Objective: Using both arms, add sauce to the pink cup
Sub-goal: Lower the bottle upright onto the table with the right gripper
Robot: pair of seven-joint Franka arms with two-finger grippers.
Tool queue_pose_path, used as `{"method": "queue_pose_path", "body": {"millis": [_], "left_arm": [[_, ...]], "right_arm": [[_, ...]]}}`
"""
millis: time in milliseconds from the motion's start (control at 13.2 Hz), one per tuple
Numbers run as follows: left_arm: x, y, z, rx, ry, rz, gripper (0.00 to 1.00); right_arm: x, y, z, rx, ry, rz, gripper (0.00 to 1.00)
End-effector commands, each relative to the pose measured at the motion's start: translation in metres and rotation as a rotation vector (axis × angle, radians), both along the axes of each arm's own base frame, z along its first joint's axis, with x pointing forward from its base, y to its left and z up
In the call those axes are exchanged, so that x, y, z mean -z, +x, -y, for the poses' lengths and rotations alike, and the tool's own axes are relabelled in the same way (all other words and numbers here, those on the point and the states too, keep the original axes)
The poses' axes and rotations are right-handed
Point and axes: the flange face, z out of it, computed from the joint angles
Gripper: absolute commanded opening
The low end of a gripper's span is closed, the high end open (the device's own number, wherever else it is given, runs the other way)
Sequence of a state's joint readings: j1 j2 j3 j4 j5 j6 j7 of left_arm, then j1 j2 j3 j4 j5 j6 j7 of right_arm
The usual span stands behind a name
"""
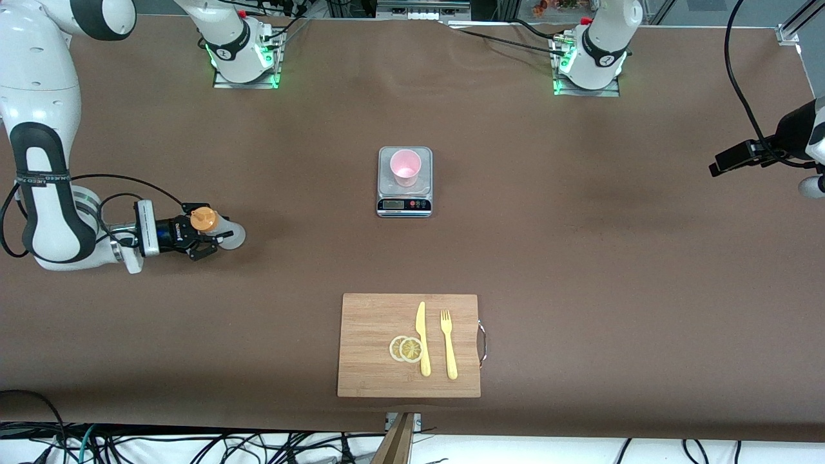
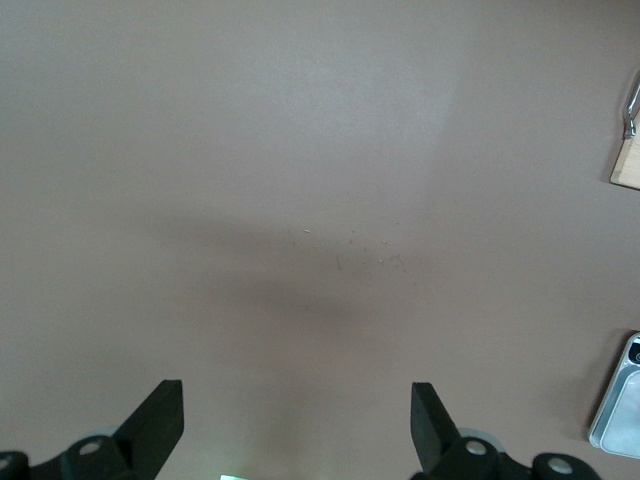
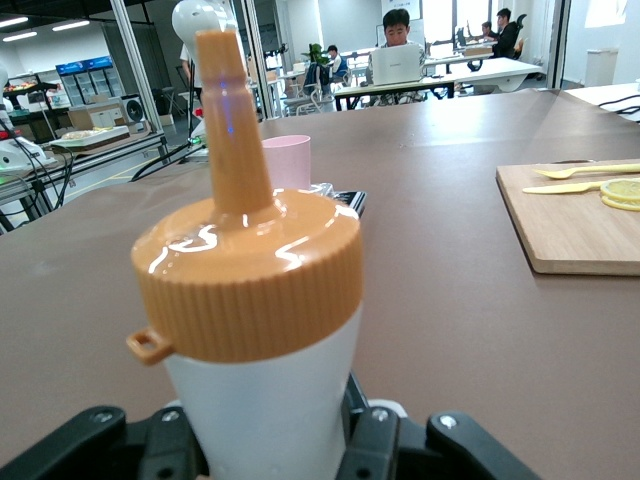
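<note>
The sauce bottle (image 1: 219, 229), whitish with an orange nozzle cap, is held upright toward the right arm's end of the table. My right gripper (image 1: 205, 240) is shut on its body from the side; the right wrist view shows the bottle (image 3: 265, 290) filling the space between the fingers (image 3: 375, 440). The pink cup (image 1: 405, 166) stands on a small kitchen scale (image 1: 404, 193) at the table's middle, and shows past the bottle in the right wrist view (image 3: 287, 160). My left gripper (image 2: 295, 392) is open and empty over bare table at the left arm's end.
A wooden cutting board (image 1: 370, 348) lies nearer to the front camera than the scale, with a yellow knife (image 1: 422, 338), a yellow fork (image 1: 448, 345) and lemon slices (image 1: 406, 348) on it. The left arm's hand (image 1: 802, 138) hangs at the table's edge.
</note>
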State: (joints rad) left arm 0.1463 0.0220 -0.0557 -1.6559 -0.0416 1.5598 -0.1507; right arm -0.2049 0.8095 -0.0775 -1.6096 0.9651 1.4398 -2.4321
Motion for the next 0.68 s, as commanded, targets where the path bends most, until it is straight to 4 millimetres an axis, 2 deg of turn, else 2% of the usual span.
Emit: {"method": "queue_pose_path", "body": {"millis": [0,606], "left_arm": [[-0.002,-0.004,0.002,0.008,-0.014,-0.001,1.0],[-0.002,-0.004,0.003,0.01,-0.014,-0.001,1.0]], "right_arm": [[0.001,-0.008,0.005,0.016,0.051,0.017,0.0],[0.023,-0.012,0.01,0.022,0.037,0.022,0.0]]}}
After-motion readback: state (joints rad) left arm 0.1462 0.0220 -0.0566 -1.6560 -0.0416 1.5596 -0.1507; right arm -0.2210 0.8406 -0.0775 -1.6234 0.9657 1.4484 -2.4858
